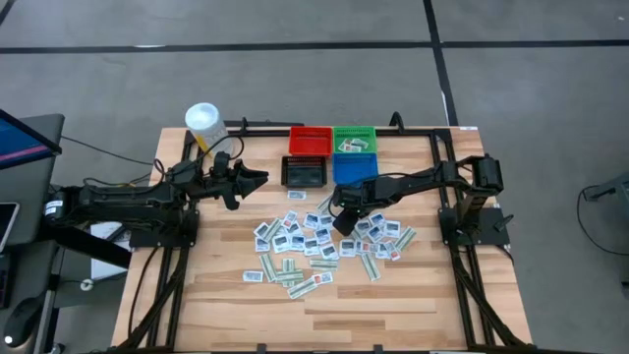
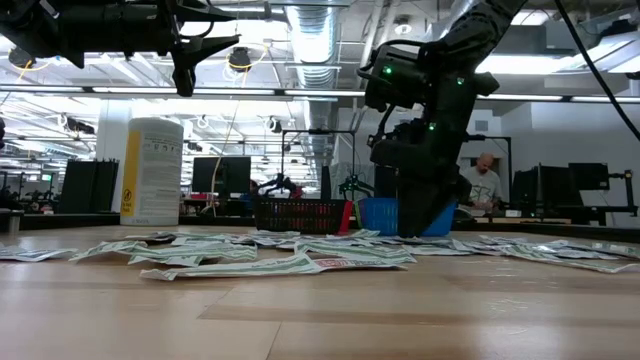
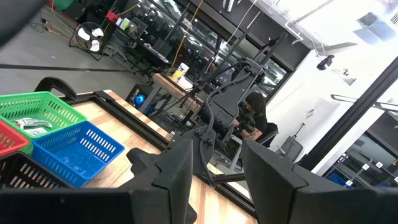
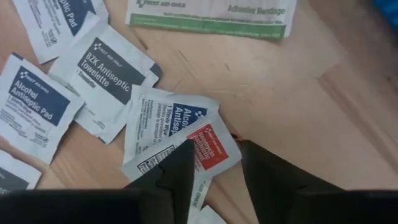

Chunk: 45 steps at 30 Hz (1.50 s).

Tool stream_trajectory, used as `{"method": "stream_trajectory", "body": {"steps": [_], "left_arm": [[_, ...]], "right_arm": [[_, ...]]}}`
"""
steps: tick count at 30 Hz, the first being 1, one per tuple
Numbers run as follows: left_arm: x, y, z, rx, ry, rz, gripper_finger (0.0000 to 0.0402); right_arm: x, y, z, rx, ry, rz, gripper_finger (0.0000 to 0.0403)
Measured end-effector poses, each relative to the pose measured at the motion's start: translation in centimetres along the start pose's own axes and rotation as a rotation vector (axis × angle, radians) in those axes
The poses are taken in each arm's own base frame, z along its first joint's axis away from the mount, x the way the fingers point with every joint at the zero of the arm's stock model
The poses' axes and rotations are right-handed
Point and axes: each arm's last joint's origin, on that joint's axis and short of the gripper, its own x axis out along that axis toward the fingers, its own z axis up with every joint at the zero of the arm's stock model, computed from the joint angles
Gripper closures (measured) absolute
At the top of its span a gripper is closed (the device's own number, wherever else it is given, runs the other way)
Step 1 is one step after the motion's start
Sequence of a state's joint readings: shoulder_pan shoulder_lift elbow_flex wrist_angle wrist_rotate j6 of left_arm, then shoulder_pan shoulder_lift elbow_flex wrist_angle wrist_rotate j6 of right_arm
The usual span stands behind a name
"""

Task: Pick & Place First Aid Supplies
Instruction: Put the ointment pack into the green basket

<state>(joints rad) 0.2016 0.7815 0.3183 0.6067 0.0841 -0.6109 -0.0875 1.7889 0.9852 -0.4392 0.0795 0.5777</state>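
Your right gripper (image 1: pixel 341 220) is down at the wooden table (image 1: pixel 393 295), its jaws partly apart and straddling a small white packet with a red label (image 4: pixel 208 149); whether they pinch it yet you cannot tell from the wrist view. That packet overlaps a white alcohol-pad packet with blue print (image 4: pixel 171 118) just ahead of the jaws, and a narrow green-and-white adhesive bandage strip (image 4: pixel 211 11) lies farther ahead. The remaining flat first aid packets (image 1: pixel 295 246) are scattered loose over the middle of the table, around and beside this gripper. Behind it stand four small mesh bins: the green plastic bin (image 1: pixel 354 138) holds a couple of packets; the red bin (image 1: pixel 310 140), black bin (image 1: pixel 304 172) and blue bin (image 1: pixel 355 166) show no contents you can make out. Your left gripper (image 1: pixel 257 180) hovers above the table beside the black bin, jaws apart, holding nothing.
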Motion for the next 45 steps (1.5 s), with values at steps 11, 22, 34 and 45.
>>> {"method": "stream_trajectory", "body": {"steps": [11,22,34,45], "left_arm": [[0.0,0.0,0.0,0.000,0.000,0.000,0.0262],[0.0,0.0,0.0,0.000,0.000,0.000,0.0262],[0.0,0.0,0.0,0.000,0.000,0.000,0.0262],[0.0,0.0,0.0,0.000,0.000,0.000,0.0262]], "right_arm": [[0.0,0.0,0.0,0.000,0.000,0.000,0.0346],[0.0,0.0,0.0,-0.001,0.001,0.000,0.0397],[-0.9,0.5,0.7,-0.017,0.006,-0.001,0.0402],[-2.8,1.3,2.6,-0.101,-0.004,0.002,0.0403]]}}
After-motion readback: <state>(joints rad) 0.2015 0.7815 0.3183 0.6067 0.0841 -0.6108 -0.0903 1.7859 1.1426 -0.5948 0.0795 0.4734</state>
